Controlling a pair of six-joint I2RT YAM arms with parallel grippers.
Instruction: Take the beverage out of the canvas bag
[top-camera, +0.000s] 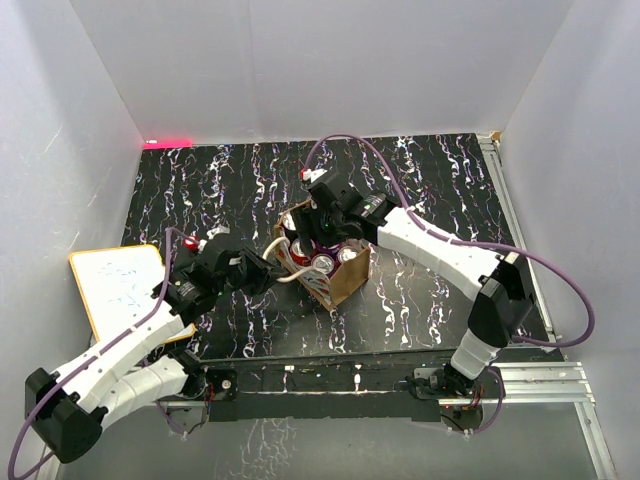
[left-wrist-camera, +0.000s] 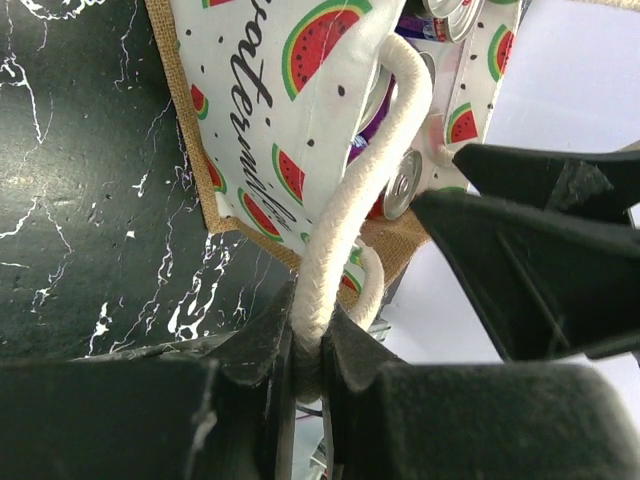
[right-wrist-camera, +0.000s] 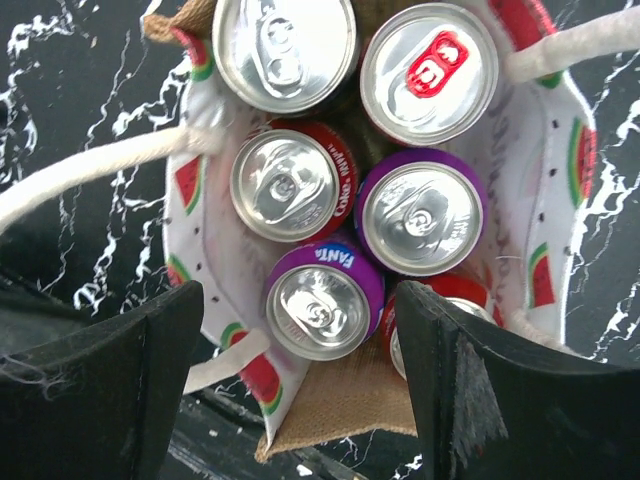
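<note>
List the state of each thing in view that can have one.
canvas bag: standing, mouth open, filled.
cans: upright, sealed where visible.
handle: pinched in the left gripper.
left gripper: shut on the handle.
right gripper: open above the cans.
white board: lying flat.

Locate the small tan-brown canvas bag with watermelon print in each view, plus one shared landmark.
Top external: canvas bag near centre, just right of the left gripper.
Left wrist: upper centre, printed side showing, its cream rope handle clamped in that gripper.
Right wrist: fills the middle, seen from above, open right gripper over it.
Shared landmark: silver can tops inside the bag.
</note>
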